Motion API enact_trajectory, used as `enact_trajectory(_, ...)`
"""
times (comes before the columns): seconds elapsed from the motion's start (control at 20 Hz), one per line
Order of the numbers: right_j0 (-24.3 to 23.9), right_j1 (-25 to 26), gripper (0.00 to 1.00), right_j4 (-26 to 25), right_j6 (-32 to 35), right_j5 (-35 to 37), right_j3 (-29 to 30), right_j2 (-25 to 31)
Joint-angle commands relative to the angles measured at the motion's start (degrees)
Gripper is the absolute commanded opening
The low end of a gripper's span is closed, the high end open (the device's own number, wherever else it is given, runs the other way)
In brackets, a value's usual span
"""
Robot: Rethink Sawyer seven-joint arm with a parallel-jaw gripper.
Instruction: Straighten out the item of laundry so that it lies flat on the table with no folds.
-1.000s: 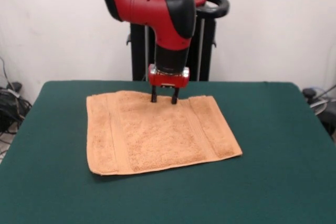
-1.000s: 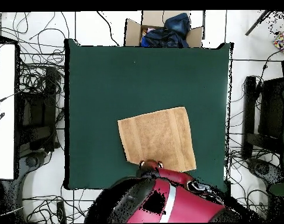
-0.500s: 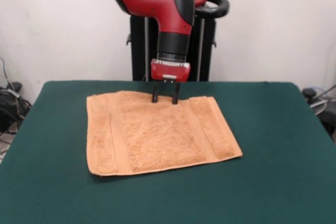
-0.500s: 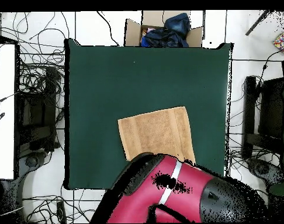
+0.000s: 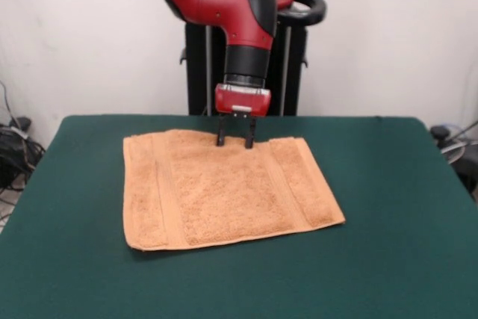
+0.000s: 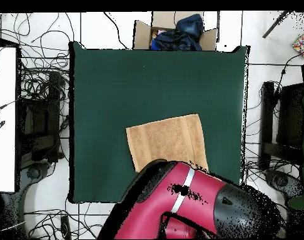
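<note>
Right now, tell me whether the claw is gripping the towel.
No: the front view shows the claw open, fingers apart at the far edge of the towel, no cloth pinched between them.

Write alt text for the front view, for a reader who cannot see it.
A peach towel lies spread flat on a dark green table. The red arm's gripper hangs open at the towel's far edge, holding nothing.

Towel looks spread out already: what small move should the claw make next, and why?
Probably lift straight up and clear. The towel lies flat on the table with no fold visible, and the open claw stands at its far edge, holding nothing.
</note>
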Motion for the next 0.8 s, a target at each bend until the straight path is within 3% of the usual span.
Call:
enact_trajectory(0.05, 1.24, 6.14, 1.0, 10.3, 10.94, -2.25, -18.54, 6.84)
enact_trajectory(0.3, 1.13, 6.65, 1.0, 8.9, 9.93, -7.73, -19.73, 6.32)
enact_trajectory(0.65, 0.93, 3.31, 1.0, 3.75, 7.7, -9.08, -21.44, 5.76)
enact_trajectory(0.8, 1.5, 1.89, 1.0, 3.9, 6.91, -5.48, -21.15, 5.22)
